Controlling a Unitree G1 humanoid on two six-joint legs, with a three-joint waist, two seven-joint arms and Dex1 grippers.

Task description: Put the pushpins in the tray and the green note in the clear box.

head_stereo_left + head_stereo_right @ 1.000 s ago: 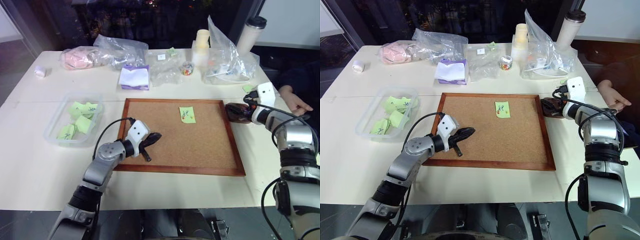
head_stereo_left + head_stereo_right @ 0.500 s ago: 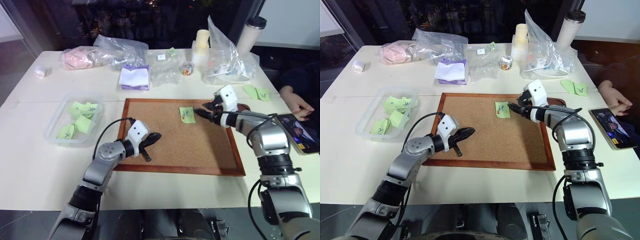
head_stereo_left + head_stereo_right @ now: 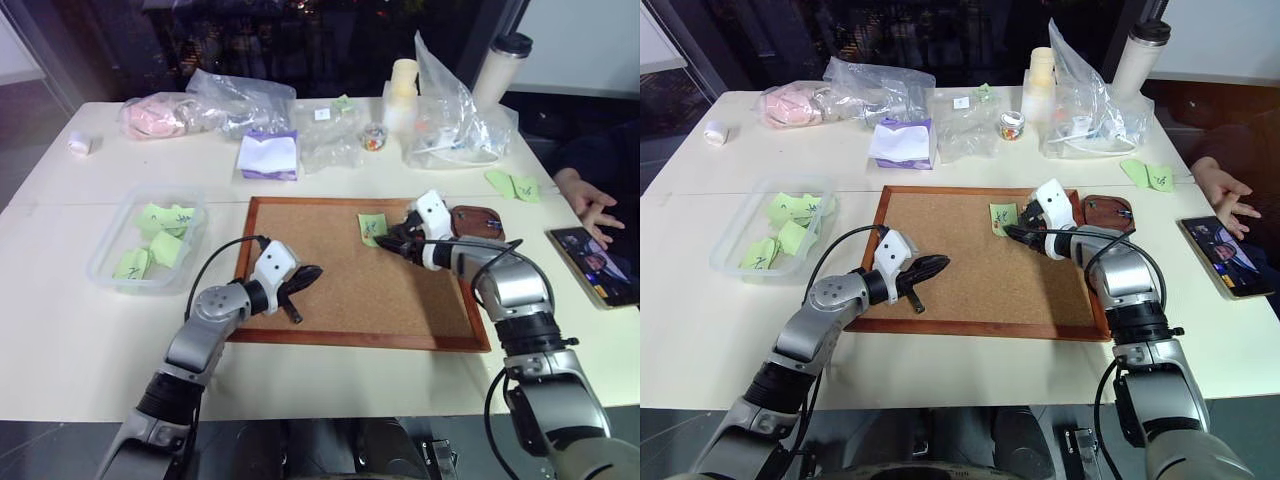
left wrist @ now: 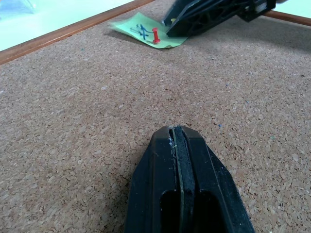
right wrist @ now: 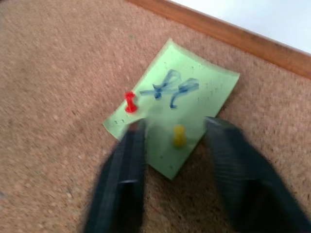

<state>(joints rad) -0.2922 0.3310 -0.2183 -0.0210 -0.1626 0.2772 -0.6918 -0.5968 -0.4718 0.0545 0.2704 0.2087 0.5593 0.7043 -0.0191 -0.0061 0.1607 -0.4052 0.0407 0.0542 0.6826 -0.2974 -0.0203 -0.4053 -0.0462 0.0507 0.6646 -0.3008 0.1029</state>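
At the left of the head view we see the clear box (image 3: 146,240) on the white table (image 3: 80,330), with several pale-green notes lying inside it. Above it, along the upper left edge of the table, lie a pink bundle in a clear plastic bag (image 3: 160,116) and, further right, a purple-and-white paper pad (image 3: 268,155).

Just right of the box sits the wood-framed corkboard (image 3: 365,275) in the middle of the frame. Our left gripper (image 3: 306,277) rests over the board's left part, near its left frame; the left wrist view shows its two black fingers (image 4: 187,184) pressed flat together, clenched on nothing.

Toward the board's upper right lies the green note (image 5: 170,104), blue scribbles on it, pinned to the cork by a red pushpin (image 5: 129,103) and a yellow pushpin (image 5: 179,135). Our right gripper (image 3: 388,240) reaches in from the right with its tips at the note. In the right wrist view its fingers (image 5: 121,179) stand apart on either side of the yellow pin, not touching it that we can tell, so the claw is parted and holds nothing.

Just right of the board's upper right corner sits the dark brown tray (image 3: 478,221). Behind it stand a crumpled clear bag (image 3: 450,120) and a tall cup with a dark lid (image 3: 498,68). At the far right a person's hand (image 3: 590,200) rests on the table beside a phone (image 3: 595,280).
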